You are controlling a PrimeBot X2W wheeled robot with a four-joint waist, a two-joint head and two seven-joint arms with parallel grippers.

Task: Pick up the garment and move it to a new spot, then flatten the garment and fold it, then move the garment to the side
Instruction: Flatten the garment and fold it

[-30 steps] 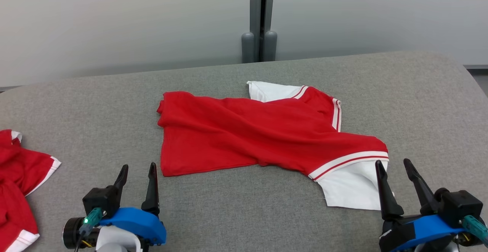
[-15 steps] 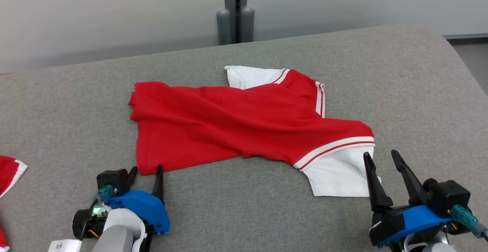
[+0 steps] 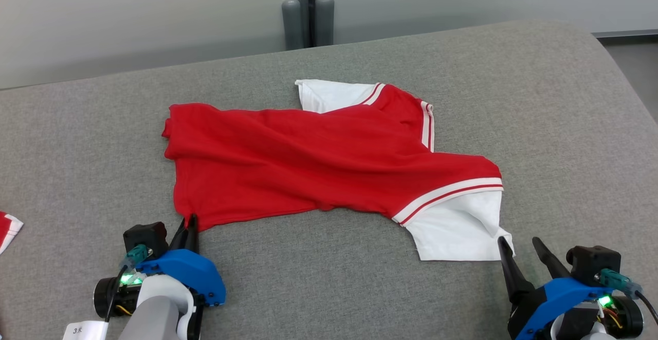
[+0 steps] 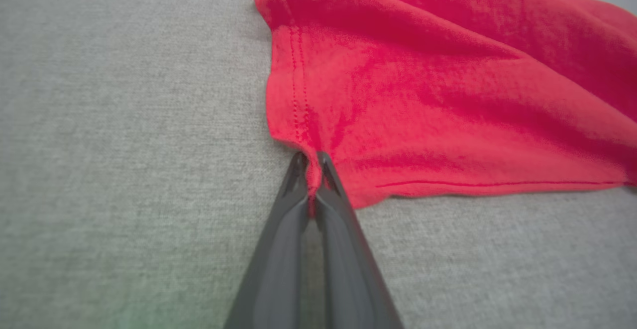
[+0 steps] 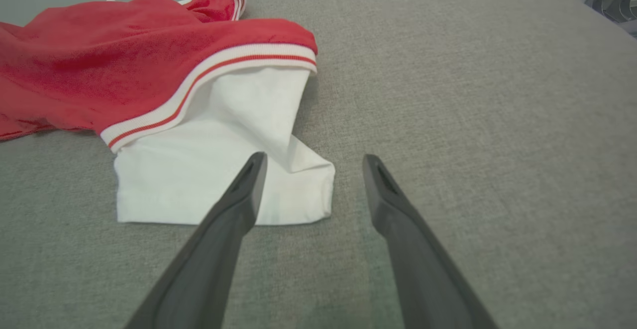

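Left wrist view: garment corner [image 4: 323, 135] inside left gripper [image 4: 311, 157]

— What is at the left edge?
— A bit of red and white cloth [image 3: 7, 228] on the grey table [image 3: 540, 98].
— And at the back?
— A grey post [image 3: 307, 5] against a pale wall [image 3: 128, 16].

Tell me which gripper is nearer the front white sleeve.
Right. The right gripper is open beside the front white sleeve; the left gripper is shut on the red hem corner of the garment.
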